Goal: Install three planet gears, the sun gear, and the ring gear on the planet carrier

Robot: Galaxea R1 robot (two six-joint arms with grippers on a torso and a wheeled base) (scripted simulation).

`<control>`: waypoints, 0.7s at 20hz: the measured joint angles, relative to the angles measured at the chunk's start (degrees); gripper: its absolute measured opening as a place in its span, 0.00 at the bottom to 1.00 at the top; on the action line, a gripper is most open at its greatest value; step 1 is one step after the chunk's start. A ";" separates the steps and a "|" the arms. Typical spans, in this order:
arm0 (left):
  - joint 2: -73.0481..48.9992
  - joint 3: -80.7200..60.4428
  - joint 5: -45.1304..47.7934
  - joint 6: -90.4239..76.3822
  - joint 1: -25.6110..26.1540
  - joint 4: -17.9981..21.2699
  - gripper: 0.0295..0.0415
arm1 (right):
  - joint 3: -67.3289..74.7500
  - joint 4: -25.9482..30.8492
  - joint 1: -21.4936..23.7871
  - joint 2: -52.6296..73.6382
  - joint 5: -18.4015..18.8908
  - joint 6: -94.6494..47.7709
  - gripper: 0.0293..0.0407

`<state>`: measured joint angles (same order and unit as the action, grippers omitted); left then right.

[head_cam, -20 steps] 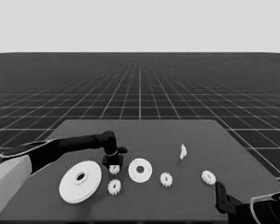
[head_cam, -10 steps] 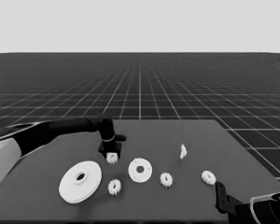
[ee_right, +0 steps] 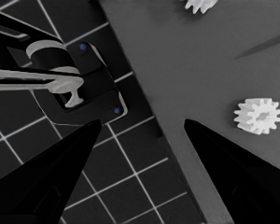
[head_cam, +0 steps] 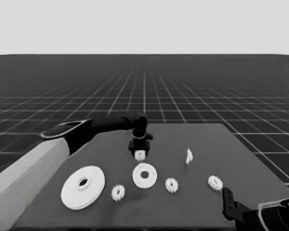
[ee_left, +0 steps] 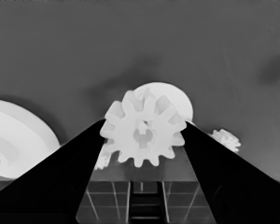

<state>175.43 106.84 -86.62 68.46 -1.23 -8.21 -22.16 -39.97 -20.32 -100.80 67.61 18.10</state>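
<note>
Left gripper (head_cam: 140, 153): jaws clamped on a gear (ee_left: 143, 134), at 12 o'clock above the smaller round part (head_cam: 145, 175).
Right gripper (ee_right: 142, 128): parked, jaws apart.

We see a simulated test space, no real room, a dark counter (head_cam: 192, 139) floating on a gridded floor (head_cam: 192, 91), a blank pale band (head_cam: 144, 26) above the horizon

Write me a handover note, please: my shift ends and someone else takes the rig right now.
Left end effector: shut on one gear, held above the table just behind the smaller round part.
Right end effector: parked at the table's near right corner, open, holding nothing.
On the table: larger round part, three loose gears, thin white piece.
Done: nothing installed.
Left: four gears, then the larger round part.
</note>
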 joint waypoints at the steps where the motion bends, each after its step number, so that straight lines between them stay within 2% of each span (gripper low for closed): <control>1: 0.69 2.08 1.44 -1.19 3.10 -3.12 0.14 | 0.00 0.00 0.00 0.00 0.00 0.00 0.81; 4: 1.96 5.96 3.57 -3.27 7.36 -6.39 0.14 | 0.00 0.00 0.00 0.00 0.00 0.00 0.81; 10: 2.36 7.10 4.18 -3.87 8.14 -7.11 0.14 | 0.00 0.00 0.00 0.00 0.00 0.00 0.81; 12: 2.37 7.14 4.21 -3.88 8.17 -7.13 0.64 | 0.00 0.00 0.00 0.00 0.00 0.00 0.81; 13: 2.37 7.14 4.21 -3.89 8.18 -7.14 0.71 | 0.00 0.00 0.00 0.00 0.00 0.00 0.81; 14: 2.37 7.15 4.21 -3.89 8.18 -7.14 0.74 | 0.00 0.00 0.00 0.00 0.00 0.00 0.81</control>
<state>177.80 113.99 -82.40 64.58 6.96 -15.35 -22.16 -39.97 -20.32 -100.80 67.61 18.10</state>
